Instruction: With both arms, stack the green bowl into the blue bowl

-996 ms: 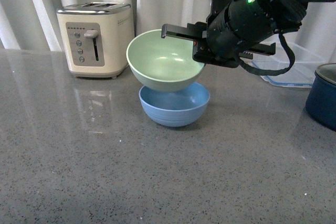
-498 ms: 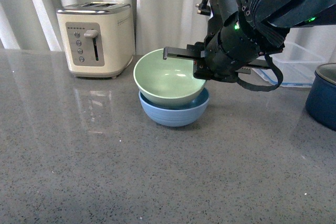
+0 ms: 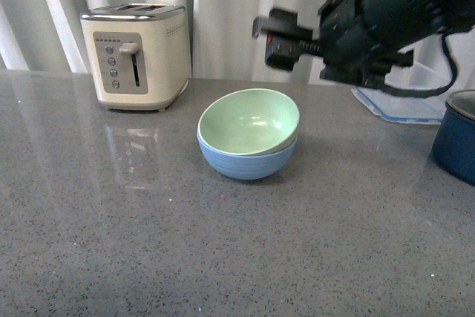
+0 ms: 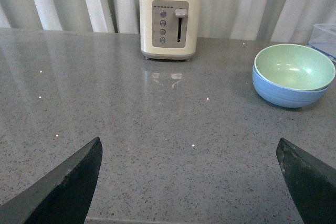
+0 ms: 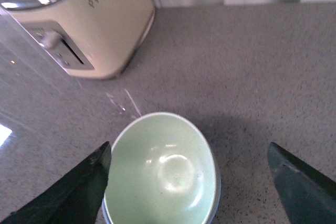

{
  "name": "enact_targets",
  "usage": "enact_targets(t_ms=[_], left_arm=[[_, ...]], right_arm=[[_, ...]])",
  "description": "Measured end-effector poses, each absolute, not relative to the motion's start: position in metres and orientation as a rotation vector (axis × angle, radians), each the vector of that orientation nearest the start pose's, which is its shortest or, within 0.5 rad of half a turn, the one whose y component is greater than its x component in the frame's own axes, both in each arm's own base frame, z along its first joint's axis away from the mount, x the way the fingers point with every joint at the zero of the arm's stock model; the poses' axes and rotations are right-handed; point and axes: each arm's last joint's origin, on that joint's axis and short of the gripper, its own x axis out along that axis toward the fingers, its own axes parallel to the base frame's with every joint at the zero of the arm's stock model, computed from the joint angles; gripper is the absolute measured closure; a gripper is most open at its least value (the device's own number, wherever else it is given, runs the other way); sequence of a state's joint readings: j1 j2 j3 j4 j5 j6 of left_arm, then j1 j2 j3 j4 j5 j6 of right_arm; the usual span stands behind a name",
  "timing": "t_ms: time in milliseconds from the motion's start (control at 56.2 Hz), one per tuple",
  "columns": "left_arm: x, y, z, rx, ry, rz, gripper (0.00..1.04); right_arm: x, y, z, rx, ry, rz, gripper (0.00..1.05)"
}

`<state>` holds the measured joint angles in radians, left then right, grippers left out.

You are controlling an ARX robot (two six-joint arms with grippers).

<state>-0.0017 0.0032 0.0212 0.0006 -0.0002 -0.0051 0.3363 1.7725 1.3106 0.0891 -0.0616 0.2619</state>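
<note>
— Mint-green, that one on top: the green bowl [image 3: 249,120] sits nested inside the blue bowl [image 3: 246,157], a little tilted, its rim higher toward the right side in the front view.

— And where do the pair stand?

— On the grey speckled counter [image 3: 148,243], near the middle, with the cream toaster [image 3: 135,55] behind and to the left, well apart from them. A dark navy pot [image 3: 455,135] shows at the right edge, and a clear plastic container [image 3: 415,98] lies behind it.

— The right arm?

— The right gripper [image 3: 278,38] hangs in the air above and behind the bowls, touching neither. Its jaws are spread wide with nothing between them; in its wrist view the green bowl [image 5: 163,169] lies below, between the two fingers [image 5: 79,187].

— The left one?

— The left gripper [image 4: 191,182] is low over the counter, well apart from the bowls, jaws apart and holding nothing.
</note>
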Motion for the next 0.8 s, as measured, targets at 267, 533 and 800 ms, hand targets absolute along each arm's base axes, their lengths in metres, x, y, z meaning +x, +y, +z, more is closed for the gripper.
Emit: enact_targets(t_ms=[267, 533, 800], left_arm=[[0.097, 0.000, 0.171, -0.005, -0.019, 0.001, 0.07], [0.097, 0.000, 0.171, -0.005, -0.018, -0.001, 0.07], [0.097, 0.000, 0.171, -0.005, -0.018, -0.001, 0.07]], right_arm=[[0.350, 0.105, 0.250, 0.046, 0.050, 0.032, 0.39], [0.265, 0.045, 0.213, 0.006, 0.003, -0.002, 0.96], [0.218, 0.024, 0.192, 0.000, 0.012, -0.002, 1.04]])
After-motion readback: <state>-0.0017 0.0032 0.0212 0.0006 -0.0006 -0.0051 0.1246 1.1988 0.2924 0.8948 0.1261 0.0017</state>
